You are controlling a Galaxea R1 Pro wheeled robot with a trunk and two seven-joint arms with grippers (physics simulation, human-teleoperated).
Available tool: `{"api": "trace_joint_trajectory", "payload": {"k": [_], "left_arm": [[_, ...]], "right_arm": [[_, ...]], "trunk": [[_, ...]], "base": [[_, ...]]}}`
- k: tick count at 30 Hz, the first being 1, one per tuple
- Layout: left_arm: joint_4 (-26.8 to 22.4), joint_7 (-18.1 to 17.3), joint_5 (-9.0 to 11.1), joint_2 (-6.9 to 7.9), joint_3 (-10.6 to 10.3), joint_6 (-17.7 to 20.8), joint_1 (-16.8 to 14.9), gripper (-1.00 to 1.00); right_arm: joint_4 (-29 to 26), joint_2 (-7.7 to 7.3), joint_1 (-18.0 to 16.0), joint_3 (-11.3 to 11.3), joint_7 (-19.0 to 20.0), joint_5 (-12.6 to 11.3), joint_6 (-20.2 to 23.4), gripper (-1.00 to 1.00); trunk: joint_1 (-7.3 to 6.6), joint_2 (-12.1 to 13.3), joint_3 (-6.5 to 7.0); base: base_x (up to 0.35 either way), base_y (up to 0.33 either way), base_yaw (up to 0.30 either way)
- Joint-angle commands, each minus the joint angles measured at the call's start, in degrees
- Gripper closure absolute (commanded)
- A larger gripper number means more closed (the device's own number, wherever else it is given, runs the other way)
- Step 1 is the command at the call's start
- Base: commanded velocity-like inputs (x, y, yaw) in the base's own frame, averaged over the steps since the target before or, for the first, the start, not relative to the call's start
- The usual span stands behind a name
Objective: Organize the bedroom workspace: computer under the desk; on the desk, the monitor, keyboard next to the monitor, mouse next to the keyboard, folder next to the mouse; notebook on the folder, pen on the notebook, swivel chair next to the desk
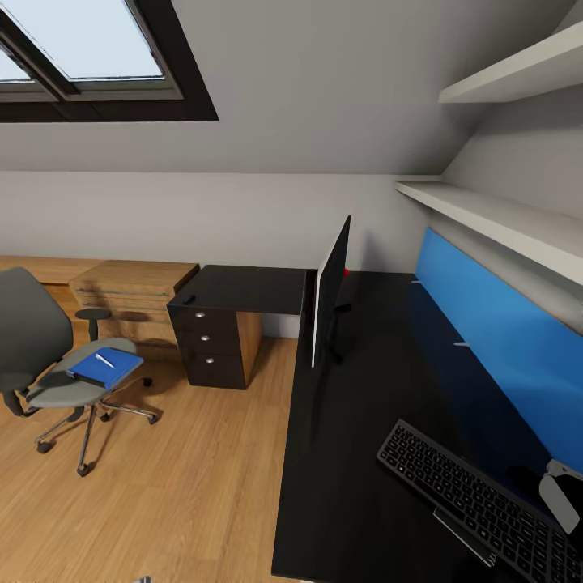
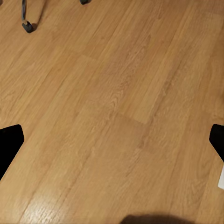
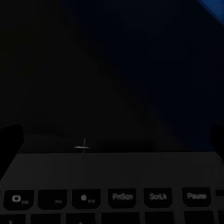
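The black desk (image 1: 364, 453) with a blue back panel (image 1: 502, 340) runs along the right. The monitor (image 1: 330, 295) stands on it, seen edge-on. The keyboard (image 1: 474, 498) lies on the near desk end, and its top key row (image 3: 121, 196) shows close up. My right gripper (image 1: 560, 492) hovers open over its far end, fingers wide apart (image 3: 112, 140). A small dark mouse (image 1: 189, 300) sits on the desk's left wing. The grey swivel chair (image 1: 40, 348) stands on the floor at left, carrying the blue folder (image 1: 109, 368) and the white pen (image 1: 105, 359). The notebook and computer are hidden. My left gripper (image 2: 112, 140) hangs open over bare floor.
A dark drawer pedestal (image 1: 212, 344) stands under the desk's left wing, beside a light wooden unit (image 1: 134, 287). White shelves (image 1: 502, 219) hang above the desk. A chair caster (image 2: 28, 26) rests on the wood floor (image 1: 186, 478).
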Motion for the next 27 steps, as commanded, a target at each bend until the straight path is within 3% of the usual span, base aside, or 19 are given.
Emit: {"api": "trace_joint_trajectory", "payload": {"k": [1,10,22,27], "left_arm": [[-0.1,0.1,0.5,-0.02,0.0,0.2,0.0,-1.0],[-0.1,0.1,0.5,-0.02,0.0,0.2,0.0,-1.0],[-0.2,0.1,0.5,-0.02,0.0,0.2,0.0,-1.0],[-2.5,0.2,0.5,-0.14,0.1,0.3,0.0,-1.0]], "right_arm": [[-0.1,-0.01,0.0,0.0,-0.4,-0.6,0.2,-1.0],[-0.3,0.13,0.0,0.2,0.0,-0.5,-0.2,-1.0],[-2.4,0.07,0.0,0.1,1.1,-0.5,-0.5,-1.0],[-2.7,0.07,0.0,0.1,1.2,-0.5,-0.5,-1.0]], "trunk": [[0.02,-0.1,-0.07],[0.02,-0.1,-0.07],[0.02,-0.1,-0.07],[0.02,-0.1,-0.07]], "base": [[-0.002,0.0,0.0],[0.009,-0.001,0.0],[0.16,-0.082,0.0],[0.025,-0.016,0.0]]}}
